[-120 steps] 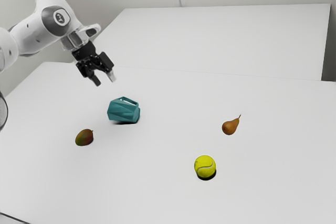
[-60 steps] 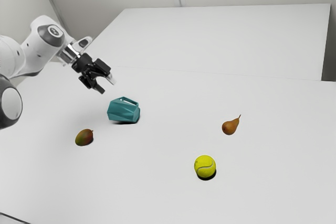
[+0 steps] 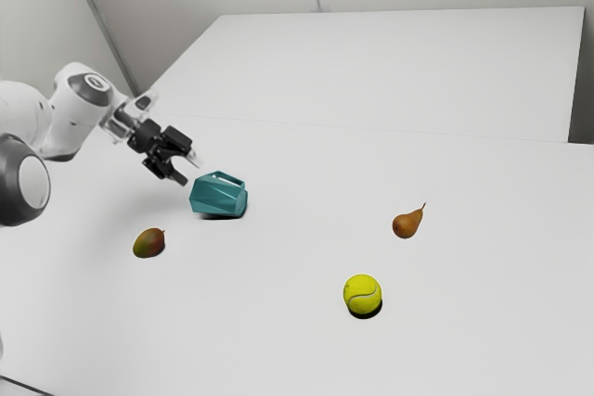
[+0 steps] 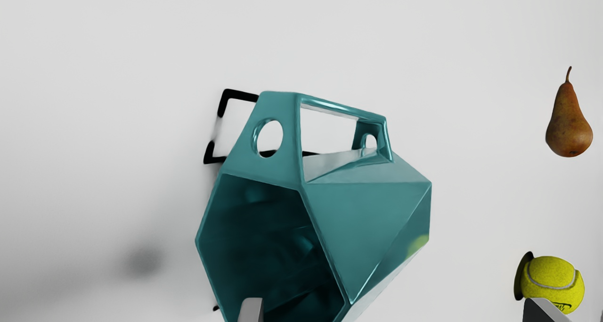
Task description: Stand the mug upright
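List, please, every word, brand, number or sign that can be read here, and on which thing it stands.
No text can be read with certainty.
Tennis ball: dark lettering, partly hidden by a finger, not readable.
Arm: a mark on the grey joint cap, too small to read.
Mug, pear, mango: none seen.

The arm [image 3: 67, 132] has smooth, rounded white shells; a dark grey band [image 3: 85, 94] surrounds a pale disc [image 3: 96, 83] with a dark marking; a round white cap [image 3: 34, 182] sits in a dark grey housing [image 3: 11, 187]; the angular jaws are black, with pale grey surfaces on the fingertips [image 4: 252, 309].
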Robot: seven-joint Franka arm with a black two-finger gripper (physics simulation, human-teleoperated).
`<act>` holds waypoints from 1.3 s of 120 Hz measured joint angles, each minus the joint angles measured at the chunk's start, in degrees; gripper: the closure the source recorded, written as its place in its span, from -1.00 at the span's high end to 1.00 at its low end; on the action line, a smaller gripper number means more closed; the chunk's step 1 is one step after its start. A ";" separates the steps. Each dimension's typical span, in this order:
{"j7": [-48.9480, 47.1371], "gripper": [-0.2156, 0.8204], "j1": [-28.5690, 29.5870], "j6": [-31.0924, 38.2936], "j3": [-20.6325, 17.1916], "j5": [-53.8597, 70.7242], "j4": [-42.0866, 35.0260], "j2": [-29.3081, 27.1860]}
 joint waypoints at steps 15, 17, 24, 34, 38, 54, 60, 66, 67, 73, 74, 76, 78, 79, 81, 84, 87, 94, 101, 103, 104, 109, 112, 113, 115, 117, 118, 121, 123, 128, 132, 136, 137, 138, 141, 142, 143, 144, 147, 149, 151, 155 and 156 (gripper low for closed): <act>1.28 0.58 -0.07 0.18 -0.72 -1.58 -0.59 0.67; 1.43 0.58 -0.07 0.21 -0.84 -1.76 -0.62 0.75; 1.92 0.58 -0.11 0.37 -1.14 -2.26 -0.75 0.91; 2.55 0.58 -0.18 0.73 -1.49 -3.03 -2.02 0.97; 2.78 0.58 -0.20 0.91 -1.59 -3.31 -2.42 0.99; 3.58 0.57 -0.42 1.58 -1.99 -4.17 -3.39 1.15; 3.84 0.53 -0.44 1.84 -2.29 -4.49 -3.66 1.16; 4.07 0.47 -0.48 2.07 -2.53 -5.03 -4.49 1.12; 4.11 0.46 -0.49 2.10 -2.56 -5.10 -4.60 1.11; 4.32 0.39 -0.54 2.27 -2.67 -5.48 -5.00 1.09; 4.35 0.37 -0.55 2.30 -2.69 -5.53 -5.04 1.09; 4.42 0.35 -0.58 2.35 -2.73 -5.62 -5.10 1.07; 4.48 0.32 -0.59 2.39 -2.83 -5.70 -5.15 1.01; 4.51 0.31 -0.60 2.41 -2.88 -5.74 -5.16 0.98; 4.57 0.27 -0.61 2.45 -2.97 -5.80 -5.19 0.92; 4.66 0.22 -0.62 2.50 -3.12 -5.88 -5.22 0.83; 4.75 0.15 -0.63 2.55 -3.22 -5.94 -5.24 0.73; 4.92 0.01 -0.63 2.63 -3.37 -6.04 -5.20 0.47; 5.08 -0.14 -0.68 2.70 -3.67 -6.08 -5.19 0.21; 5.12 -0.19 -0.70 2.71 -3.73 -6.10 -5.18 0.16; 5.14 -0.21 -0.70 2.72 -3.76 -6.09 -5.17 0.13; 5.23 -0.35 -0.71 2.75 -4.03 -6.07 -5.12 0.01; 5.29 -0.42 -0.72 2.77 -4.17 -6.05 -5.04 -0.05; 5.30 -0.45 -0.72 2.78 -4.21 -6.03 -5.01 -0.10; 5.33 -0.49 -0.72 2.79 -4.28 -6.01 -4.96 -0.18; 5.35 -0.53 -0.71 2.79 -4.48 -5.98 -4.89 -0.27; 5.36 -0.55 -0.71 2.80 -4.57 -5.96 -4.86 -0.30; 5.39 -0.60 -0.72 2.81 -4.80 -5.92 -4.78 -0.40; 5.41 -0.63 -0.73 2.82 -4.94 -5.89 -4.75 -0.45; 5.45 -0.70 -0.73 2.84 -5.41 -5.83 -4.67 -0.53; 5.48 -0.74 -0.73 2.87 -5.62 -5.77 -4.62 -0.56; 5.50 -0.77 -0.73 2.87 -5.73 -5.71 -4.60 -0.57; 5.51 -0.78 -0.73 2.87 -5.75 -5.69 -4.59 -0.58; 5.52 -0.79 -0.73 2.87 -5.76 -5.67 -4.60 -0.58; 5.53 -0.81 -0.73 2.88 -5.80 -5.61 -4.62 -0.58; 5.54 -0.81 -0.73 2.88 -5.81 -5.59 -4.62 -0.59; 5.54 -0.82 -0.73 2.88 -5.81 -5.57 -4.62 -0.60; 5.55 -0.82 -0.73 2.89 -5.82 -5.56 -4.61 -0.61; 5.57 -0.84 -0.73 2.90 -5.83 -5.52 -4.59 -0.72; 5.57 -0.84 -0.73 2.90 -5.84 -5.48 -4.59 -0.79; 5.58 -0.85 -0.73 2.91 -5.85 -5.44 -4.58 -0.87; 5.59 -0.86 -0.73 2.93 -5.85 -5.37 -4.57 -0.96; 5.59 -0.86 -0.73 2.94 -5.85 -5.36 -4.57 -0.99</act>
